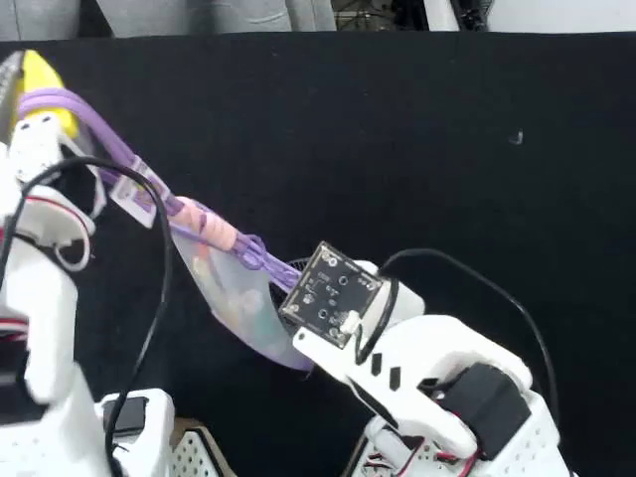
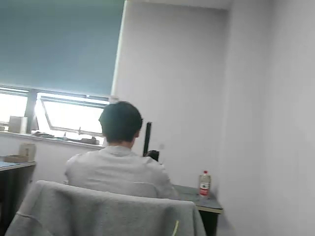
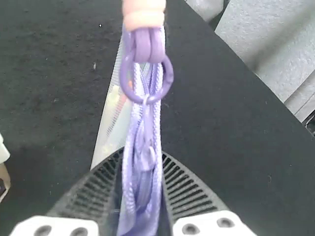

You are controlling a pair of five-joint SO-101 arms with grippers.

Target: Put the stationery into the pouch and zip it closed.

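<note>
The pouch [image 1: 231,288] hangs in the air, stretched slantwise between my two arms; it is translucent with a purple zipper edge [image 1: 129,159]. Coloured shapes show faintly through its side. A pink charm [image 1: 212,227] and a purple ring [image 1: 253,248] sit on the zipper line. My left gripper [image 1: 36,91], with a yellow finger, is shut on the pouch's far-left end. My right gripper [image 3: 142,160] is shut on the zipper edge [image 3: 142,147] at the other end, just behind the purple ring [image 3: 146,73] and the pink charm [image 3: 142,12].
A black cloth [image 1: 417,139] covers the table, bare to the right and behind the pouch. The white arm bases [image 1: 467,407] and a black cable [image 1: 149,328] crowd the front edge. Grey fabric [image 1: 199,15] hangs beyond the far edge.
</note>
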